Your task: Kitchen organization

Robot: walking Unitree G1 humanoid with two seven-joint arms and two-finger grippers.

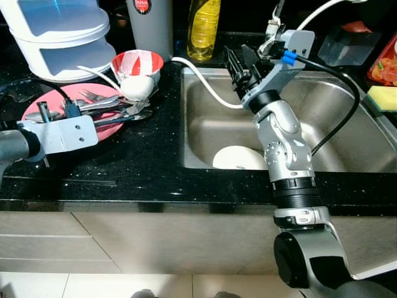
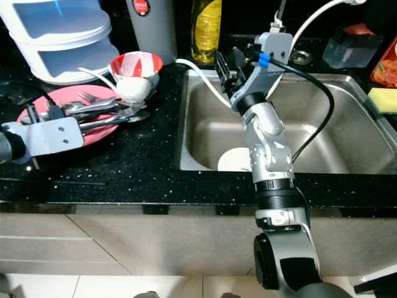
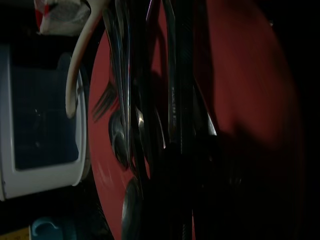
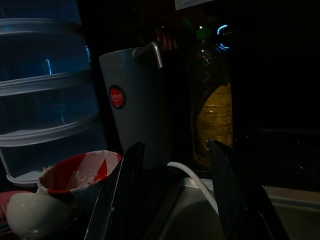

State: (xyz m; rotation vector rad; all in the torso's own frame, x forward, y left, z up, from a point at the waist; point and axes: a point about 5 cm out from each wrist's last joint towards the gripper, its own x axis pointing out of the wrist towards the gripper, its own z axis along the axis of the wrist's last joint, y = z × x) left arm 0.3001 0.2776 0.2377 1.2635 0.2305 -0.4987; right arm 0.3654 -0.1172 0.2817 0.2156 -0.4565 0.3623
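At a black speckled tabletop [image 1: 142, 167] beside a steel sink [image 1: 211, 133], the robot's left gripper [image 1: 56, 112] reaches over a pink plate [image 1: 111, 128] piled with forks and spoons [image 1: 111, 105], its fingers low among the cutlery; whether they are parted or closed cannot be told. Behind the plate stands a red-and-white bowl [image 1: 138, 62] with a white egg-shaped object [image 1: 138, 87] leaning at its front. Over the sink's far-left corner the right gripper [image 1: 239, 68] is raised, its two black fingers [image 4: 125, 190] spread apart and holding nothing, pointing toward a grey jug [image 4: 132, 100] and a bottle of yellow oil [image 1: 203, 28]. A white dish [image 1: 239, 158] lies in the basin
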